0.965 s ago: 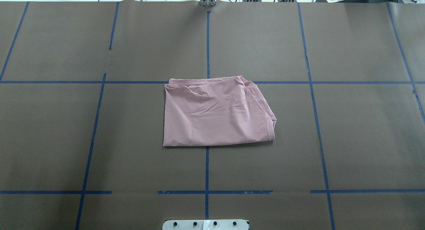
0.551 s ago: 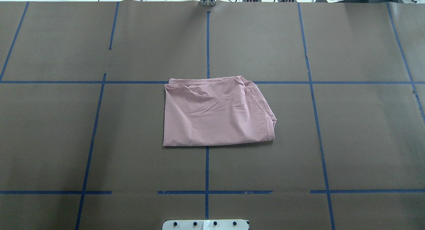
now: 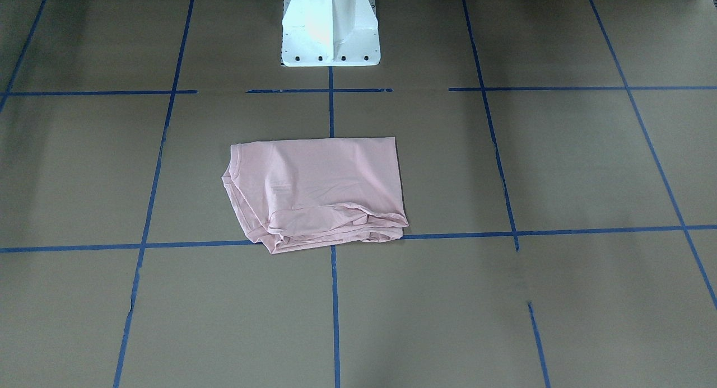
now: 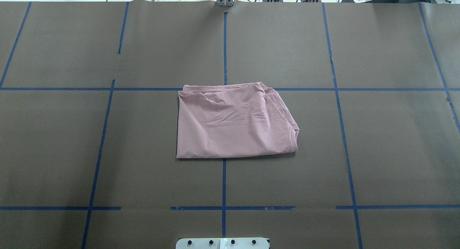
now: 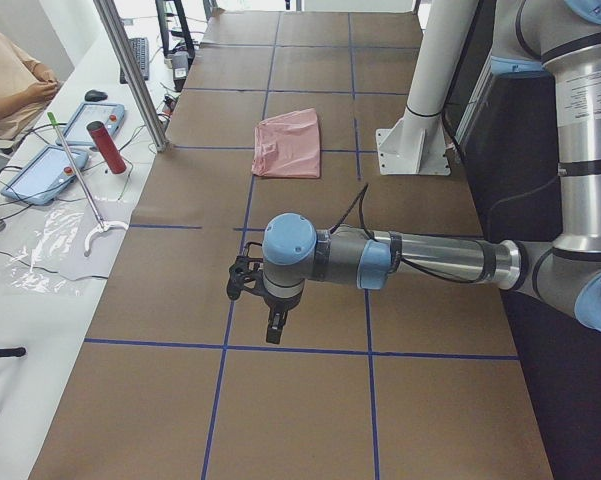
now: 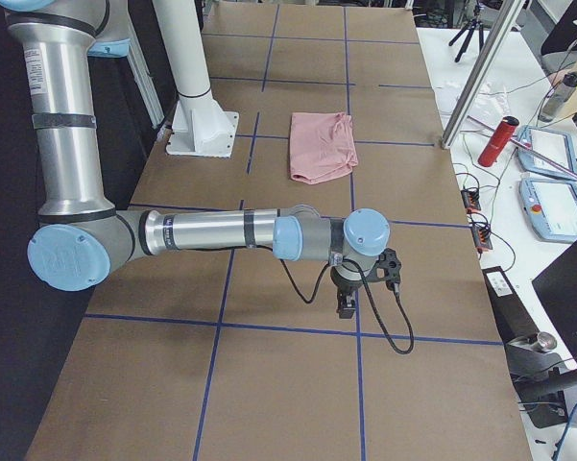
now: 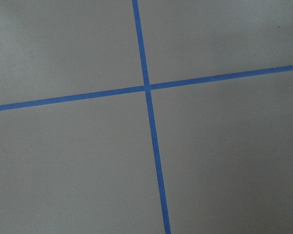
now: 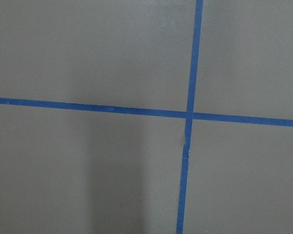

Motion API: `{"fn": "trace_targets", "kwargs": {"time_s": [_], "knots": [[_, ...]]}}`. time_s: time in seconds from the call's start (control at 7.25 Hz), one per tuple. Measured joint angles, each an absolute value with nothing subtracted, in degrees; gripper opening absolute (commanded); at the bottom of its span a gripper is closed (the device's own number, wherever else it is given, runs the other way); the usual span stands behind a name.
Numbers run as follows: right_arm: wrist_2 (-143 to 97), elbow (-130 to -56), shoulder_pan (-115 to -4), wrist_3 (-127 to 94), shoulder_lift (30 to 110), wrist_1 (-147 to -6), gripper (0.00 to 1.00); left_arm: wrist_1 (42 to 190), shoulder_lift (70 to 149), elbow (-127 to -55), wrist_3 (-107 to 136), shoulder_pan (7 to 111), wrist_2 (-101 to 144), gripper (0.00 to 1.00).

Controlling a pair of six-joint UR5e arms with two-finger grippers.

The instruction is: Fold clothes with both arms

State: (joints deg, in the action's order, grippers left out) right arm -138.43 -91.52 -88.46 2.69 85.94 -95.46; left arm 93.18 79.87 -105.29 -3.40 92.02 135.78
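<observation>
The light pink T-shirt point(image 4: 233, 123) lies folded into a rough rectangle at the table's middle, print hidden; it also shows in the front view point(image 3: 319, 192) and both side views point(image 5: 290, 147) point(image 6: 322, 146). No arm touches it. My left gripper point(image 5: 273, 325) shows only in the left side view, hanging over bare table far from the shirt; I cannot tell if it is open or shut. My right gripper point(image 6: 346, 303) shows only in the right side view, likewise over bare table; I cannot tell its state. Both wrist views show only brown table and blue tape.
The white pedestal base point(image 3: 330, 35) stands at the robot's side of the table. Blue tape lines point(image 4: 224, 47) grid the brown surface. A side bench holds tablets, a red bottle point(image 5: 107, 147) and cables; a person point(image 5: 10, 80) sits there.
</observation>
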Motion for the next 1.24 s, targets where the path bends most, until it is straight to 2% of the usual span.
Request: {"fn": "trace_targets", "kwargs": {"time_s": [1.24], "knots": [[-138.1, -92.0, -88.4, 2.6, 86.5, -95.3, 1.0, 84.5, 78.1, -110.5, -3.4, 91.8, 131.0, 1.0]]}}
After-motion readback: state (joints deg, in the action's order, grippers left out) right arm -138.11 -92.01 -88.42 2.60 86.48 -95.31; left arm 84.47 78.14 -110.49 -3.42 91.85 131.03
